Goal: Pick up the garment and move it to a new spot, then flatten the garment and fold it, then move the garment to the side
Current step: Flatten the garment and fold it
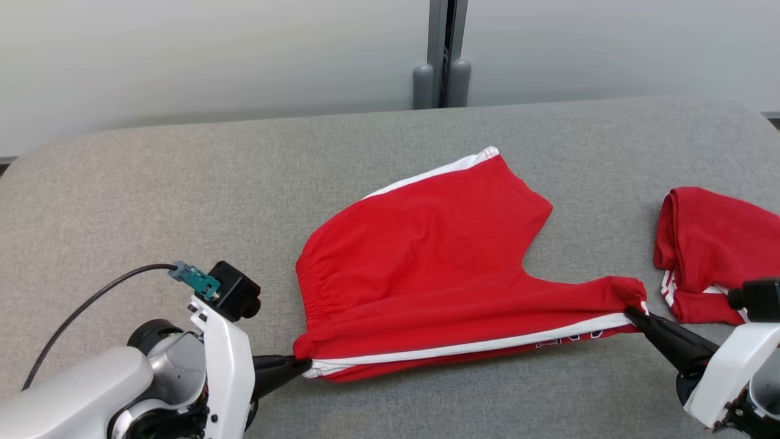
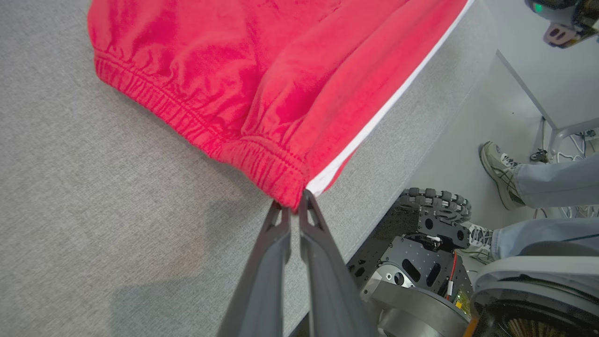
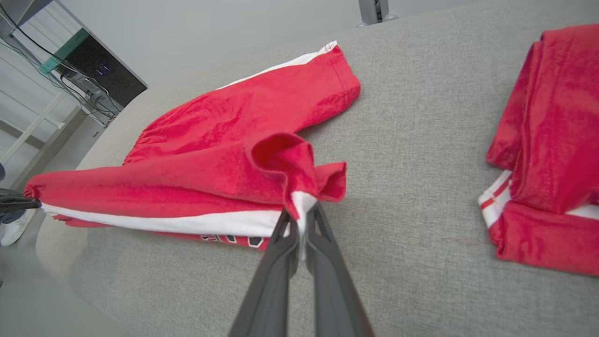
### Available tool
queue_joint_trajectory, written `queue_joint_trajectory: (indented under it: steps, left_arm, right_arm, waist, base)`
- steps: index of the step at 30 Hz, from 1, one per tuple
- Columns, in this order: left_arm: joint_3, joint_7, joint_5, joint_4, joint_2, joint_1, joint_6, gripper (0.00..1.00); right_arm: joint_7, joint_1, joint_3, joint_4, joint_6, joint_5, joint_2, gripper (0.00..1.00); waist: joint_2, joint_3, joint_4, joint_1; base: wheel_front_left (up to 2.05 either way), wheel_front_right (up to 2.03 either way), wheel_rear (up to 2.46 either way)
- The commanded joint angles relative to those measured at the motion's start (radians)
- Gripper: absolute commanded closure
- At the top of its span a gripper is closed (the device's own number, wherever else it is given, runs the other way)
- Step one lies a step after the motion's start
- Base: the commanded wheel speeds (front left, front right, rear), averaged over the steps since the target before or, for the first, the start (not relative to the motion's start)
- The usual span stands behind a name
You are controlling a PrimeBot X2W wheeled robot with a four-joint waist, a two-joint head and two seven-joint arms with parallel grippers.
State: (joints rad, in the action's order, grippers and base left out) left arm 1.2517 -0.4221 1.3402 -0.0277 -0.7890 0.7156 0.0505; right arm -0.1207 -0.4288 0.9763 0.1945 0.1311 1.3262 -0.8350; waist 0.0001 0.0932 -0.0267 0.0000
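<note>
Handling: the garment (image 1: 420, 256) looks soft, light and limp, a knit cloth that probably sags and creases wherever nothing supports it. It seems neither fragile nor slippery under a firm pinch.
Where to hold: the corners along one striped side look best, at the waistband end and the leg hem, so the edge between them pulls straight.
Grip, left: the left claw (image 1: 303, 364) is pinched tight on the gathered waistband corner, at lower left of centre.
Grip, right: the right claw (image 1: 632, 314) is clamped on the white-striped leg hem, at lower right.
Position: it lies at centre-right of the head view on the grey tabletop (image 1: 183, 201). Its near edge is stretched between the claws, and the far leg lies flat towards upper centre.
Look: red shorts with white side stripes, an elasticated waistband, and dark lettering partly hidden under the near edge.
Neighbour: a folded red piece (image 1: 713, 250) at the right edge, lying apart.
</note>
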Motion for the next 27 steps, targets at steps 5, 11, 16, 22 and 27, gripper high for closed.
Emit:
queue_joint_trajectory:
  steps: [5,11,16,22,27]
  left_arm:
    - [-0.024,-0.083,0.068,-0.024,-0.026,0.049,-0.013,1.0]
    - [-0.063,-0.231,0.148,0.015,-0.016,0.175,0.011,1.0]
    - [-0.089,-0.309,0.181,0.046,-0.007,0.265,0.036,1.0]
    - [-0.149,-0.32,0.205,0.106,0.029,0.364,0.036,1.0]
    - [-0.174,-0.339,0.205,0.161,0.06,0.431,0.029,1.0]
  right_arm:
    - [0.128,-0.058,-0.061,-0.008,-0.001,-0.005,0.009,1.0]
    - [0.284,-0.222,-0.126,0.022,-0.001,-0.008,0.043,1.0]
    - [0.384,-0.333,-0.158,0.072,-0.001,0.012,0.07,1.0]
    - [0.475,-0.471,-0.172,0.141,0.0,-0.011,0.121,1.0]
    - [0.497,-0.57,-0.18,0.207,0.0,-0.04,0.169,1.0]
  waist:
    - [-0.0001,0.064,-0.004,0.0]
    - [-0.0001,0.176,0.005,0.0]
    - [-0.0001,0.242,0.017,0.0]
    - [-0.0001,0.314,0.039,0.0]
    - [-0.0001,0.363,0.059,0.0]
  base:
    - [0.0,0.0,0.0]
    - [0.0,0.0,0.0]
    - [0.0,0.0,0.0]
    - [0.0,0.0,0.0]
    - [0.0,0.0,0.0]
